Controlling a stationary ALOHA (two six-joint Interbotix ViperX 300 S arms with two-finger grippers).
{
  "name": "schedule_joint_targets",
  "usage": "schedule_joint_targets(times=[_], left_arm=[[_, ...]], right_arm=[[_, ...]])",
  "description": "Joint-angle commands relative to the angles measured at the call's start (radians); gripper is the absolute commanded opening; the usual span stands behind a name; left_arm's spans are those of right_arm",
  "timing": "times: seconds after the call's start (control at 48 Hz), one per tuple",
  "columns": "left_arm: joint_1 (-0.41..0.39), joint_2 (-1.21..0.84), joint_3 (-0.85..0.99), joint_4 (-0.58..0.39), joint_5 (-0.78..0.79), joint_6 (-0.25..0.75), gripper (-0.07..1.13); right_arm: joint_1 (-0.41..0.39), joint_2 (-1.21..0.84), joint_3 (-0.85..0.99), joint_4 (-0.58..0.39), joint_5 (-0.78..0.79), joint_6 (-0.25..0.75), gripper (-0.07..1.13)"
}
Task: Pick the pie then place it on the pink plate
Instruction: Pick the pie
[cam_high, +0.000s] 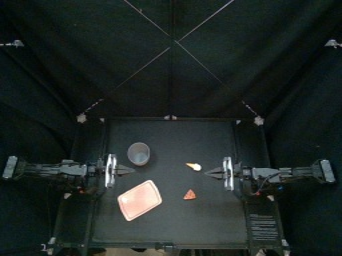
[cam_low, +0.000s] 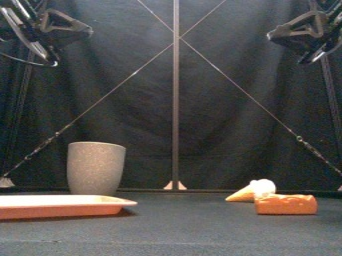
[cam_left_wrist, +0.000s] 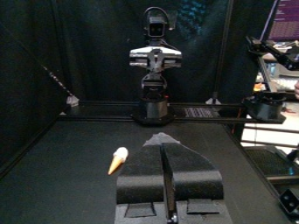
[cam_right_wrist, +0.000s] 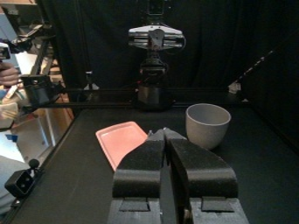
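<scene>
Front view cuts off the pink plate (cam_low: 60, 205) at left.

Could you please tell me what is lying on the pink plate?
Nothing: from above, the pink plate is bare. The pie lies beside it, not touching. In the front view the plate's rim hides its floor.

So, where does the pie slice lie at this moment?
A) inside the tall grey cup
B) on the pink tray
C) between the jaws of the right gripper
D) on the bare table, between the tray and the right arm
D: in the top view the pie slice lies on the bare table, apart from the pink tray, on its right-arm side.
</scene>
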Motion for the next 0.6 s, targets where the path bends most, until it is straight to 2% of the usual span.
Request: schedule_joint_targets(times=[0.021, 0.271, 0.5, 0.604], left_arm=[[0.009, 0.006, -0.017, -0.026, -0.005, -0.002, -0.01], [0.005, 0.008, -0.044, -0.034, 0.04, 0.0, 0.0], [0.003, 0.008, -0.08, -0.032, 0.1, 0.003, 0.0], [0.006, 0.008, -0.077, -0.034, 0.1, 0.003, 0.0]], right_arm=[[0.009, 0.035, -0.025, 0.003, -0.003, 0.015, -0.07], [0.015, 0.193, -0.084, -0.003, 0.041, 0.032, 0.02], [0.048, 0.373, -0.219, -0.02, 0.282, 0.032, 0.06], [0.064, 0.42, -0.268, -0.026, 0.365, 0.031, 0.17]])
